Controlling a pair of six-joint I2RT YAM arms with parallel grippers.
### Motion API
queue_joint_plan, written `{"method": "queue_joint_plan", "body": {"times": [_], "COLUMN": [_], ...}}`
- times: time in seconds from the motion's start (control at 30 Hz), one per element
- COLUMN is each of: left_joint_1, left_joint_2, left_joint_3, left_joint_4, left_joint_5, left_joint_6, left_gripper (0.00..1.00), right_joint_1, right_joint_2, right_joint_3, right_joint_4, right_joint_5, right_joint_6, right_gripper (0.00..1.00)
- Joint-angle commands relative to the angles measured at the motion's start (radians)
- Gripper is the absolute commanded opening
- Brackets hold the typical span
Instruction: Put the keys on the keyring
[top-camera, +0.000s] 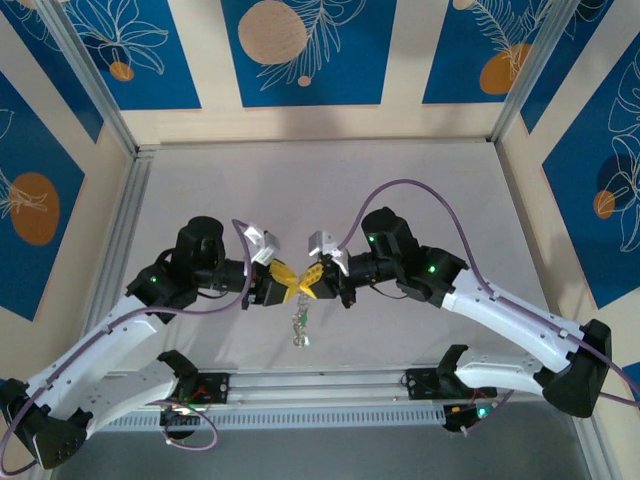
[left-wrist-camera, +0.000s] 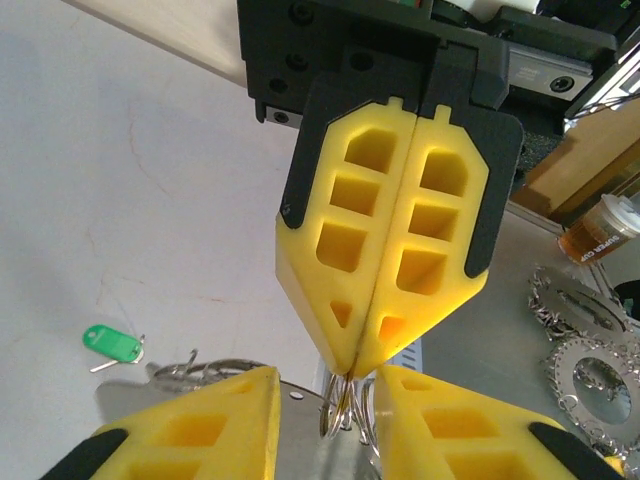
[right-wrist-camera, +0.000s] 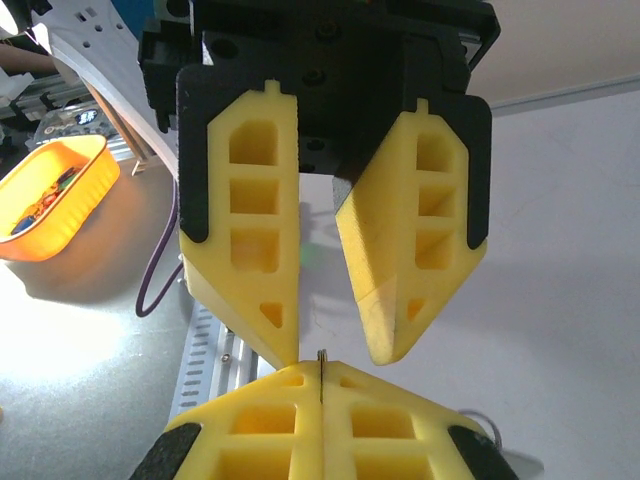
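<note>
A green-tagged key (left-wrist-camera: 112, 343) lay loose on the table (left-wrist-camera: 150, 200), well apart from both grippers. Our left gripper (right-wrist-camera: 335, 350) stood spread, fingers (right-wrist-camera: 250, 250) flanking the keyring (left-wrist-camera: 343, 408). It hung edge-on from our right gripper (left-wrist-camera: 352, 368), pressed shut on its wire, more keys (top-camera: 299, 330) dangling below. We judged the ring straight ahead of the left fingertips.

Stock on view: you are looking at two grippers, the left gripper (top-camera: 287, 280) and the right gripper (top-camera: 313, 280), carrying four yellow fingers (right-wrist-camera: 215, 290) between them. You are also seeing one keyring (left-wrist-camera: 338, 408); one green tag (left-wrist-camera: 112, 343); the keys (top-camera: 300, 328), too bunched to count; one orange bowl (right-wrist-camera: 50, 195); one lidded cup (left-wrist-camera: 600, 228); two toothed metal discs (left-wrist-camera: 590, 375).
</note>
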Motion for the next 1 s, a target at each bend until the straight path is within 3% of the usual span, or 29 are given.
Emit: {"method": "queue_joint_plan", "body": {"times": [0.0,0.37,0.57,0.67,0.93,0.97], "left_joint_1": [-0.016,-0.035,-0.038,-0.042,-0.045,-0.044], "left_joint_2": [0.008,-0.011,0.0,-0.002,-0.056,-0.062], "left_joint_3": [0.028,0.017,0.023,0.019,-0.027,-0.031], "left_joint_4": [-0.034,-0.039,0.002,0.017,0.097,0.104], "left_joint_5": [-0.014,-0.048,-0.033,-0.014,0.006,0.006], "left_joint_6": [0.026,0.018,0.003,-0.004,-0.039,-0.041], "left_gripper": [0.29,0.26,0.13,0.0,0.0,0.0], "right_joint_1": [0.01,0.01,0.009,0.009,0.001,-0.002], "right_joint_2": [-0.034,-0.034,-0.039,-0.044,-0.069,-0.073], "right_joint_3": [0.035,0.035,0.029,0.026,0.009,0.007], "right_joint_4": [0.06,0.07,0.072,0.071,0.083,0.086], "right_joint_5": [-0.032,-0.04,-0.049,-0.043,-0.033,-0.032], "right_joint_6": [-0.01,-0.009,-0.005,-0.004,0.007,0.011], "right_gripper": [0.0,0.0,0.0,0.0,0.0,0.04]}}
